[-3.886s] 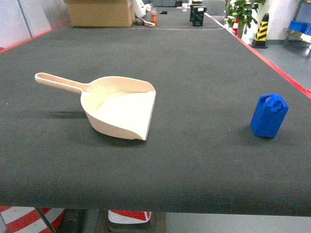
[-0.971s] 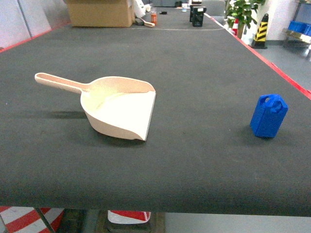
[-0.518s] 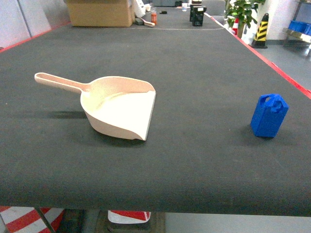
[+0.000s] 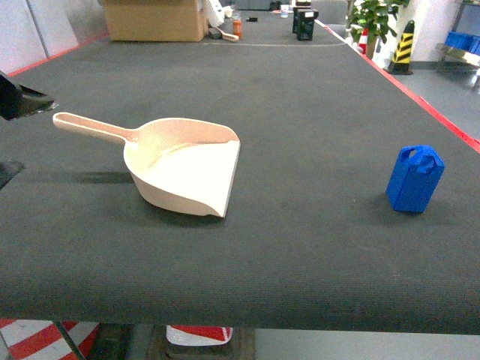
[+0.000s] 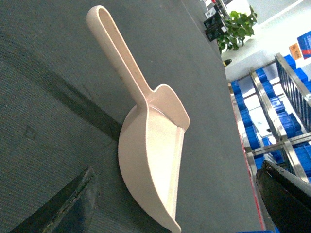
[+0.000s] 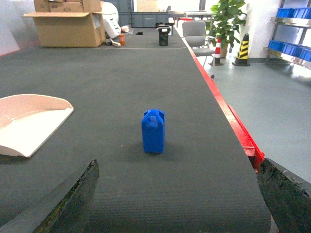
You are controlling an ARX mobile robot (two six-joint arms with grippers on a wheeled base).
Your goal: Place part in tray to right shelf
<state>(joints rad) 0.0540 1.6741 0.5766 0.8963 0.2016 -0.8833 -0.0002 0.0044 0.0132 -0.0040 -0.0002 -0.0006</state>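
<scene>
Dark ribbed matting covers the long table (image 4: 300, 97), edged in red on the right, with a cardboard box (image 4: 154, 19) at its far end and a potted plant (image 4: 373, 19) and a striped bollard (image 4: 405, 46) beyond the right edge. At the far left of the head view the left gripper (image 4: 13, 127) shows only as two dark finger ends at the frame border, one above and one below the level of the handle tip, so its jaws stand spread with nothing between them; its wrist camera looks along the handle toward the pan, which suggests it is lined up to take hold of the handle. Just right of it lies the tray (image 4: 184, 169), handle pointing far-left and its wide flat lip facing right toward the part, a sensible lie for something to be set into the open pan. Its hollow is bare. Well apart to the right, near the red edge, the part (image 4: 415, 178) stands upright on the matting, untouched. The right gripper (image 6: 175, 194) is not seen in the head view, but its wrist view shows both dark fingers wide apart at the lower corners with the part centred between them and farther off, so it seems aimed for a straight approach. Neither step of the task looks done: the part is not in the tray, and the shelving with blue crates (image 5: 252, 141) seen in the left wrist view is off the table.
</scene>
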